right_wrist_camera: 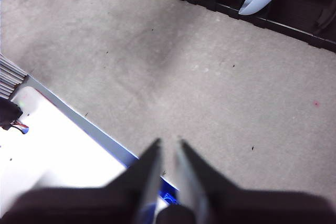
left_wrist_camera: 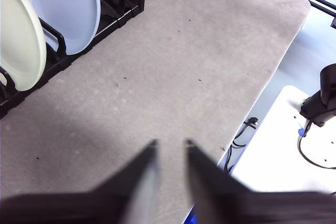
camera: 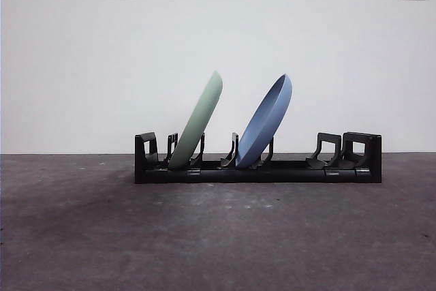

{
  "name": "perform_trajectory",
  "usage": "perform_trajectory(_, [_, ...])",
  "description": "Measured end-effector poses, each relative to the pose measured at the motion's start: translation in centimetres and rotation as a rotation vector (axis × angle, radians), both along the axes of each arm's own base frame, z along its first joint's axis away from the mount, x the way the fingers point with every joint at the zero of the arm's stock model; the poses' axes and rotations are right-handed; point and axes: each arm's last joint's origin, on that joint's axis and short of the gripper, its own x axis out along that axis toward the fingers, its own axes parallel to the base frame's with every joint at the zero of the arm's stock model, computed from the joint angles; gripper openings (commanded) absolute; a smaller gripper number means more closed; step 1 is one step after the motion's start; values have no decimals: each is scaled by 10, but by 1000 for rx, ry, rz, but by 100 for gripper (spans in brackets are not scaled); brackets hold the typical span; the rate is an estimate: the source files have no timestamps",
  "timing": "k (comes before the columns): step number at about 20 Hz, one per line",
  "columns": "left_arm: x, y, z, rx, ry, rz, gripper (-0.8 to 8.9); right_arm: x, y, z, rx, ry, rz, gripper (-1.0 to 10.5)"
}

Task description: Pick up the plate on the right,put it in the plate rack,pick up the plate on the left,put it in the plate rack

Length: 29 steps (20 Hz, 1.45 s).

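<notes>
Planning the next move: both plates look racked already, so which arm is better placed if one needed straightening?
Neither clearly. The green plate and blue plate both lean in the plate rack; the left pincer and right pincer both hang empty over bare table, away from it.

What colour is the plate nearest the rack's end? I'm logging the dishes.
Pale green plate, clearest in the front view.

each hand point(left_wrist_camera: 170, 148) point(right_wrist_camera: 169, 145) has two black, tapered, blade-like jaws.
</notes>
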Motion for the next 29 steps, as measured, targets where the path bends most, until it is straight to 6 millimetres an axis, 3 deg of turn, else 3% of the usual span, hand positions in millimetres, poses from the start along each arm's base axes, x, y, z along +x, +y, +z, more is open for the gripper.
perform_trajectory(10, [0,0,0,3,-5,-4,-4,4,1,-1,1,27,-35,2])
perform_trajectory(21, [1,-1,2,1,-42,-16,-4,43,7,-15,-214,83,-194,2])
perform_trajectory(26, [12,-3,15,-35,-244,61,-4,66,14,-25,-286,142,-220,2])
perform_trajectory(29, [23,10,32,-73,-458,108,-4,78,18,-32,-310,179,-219,2])
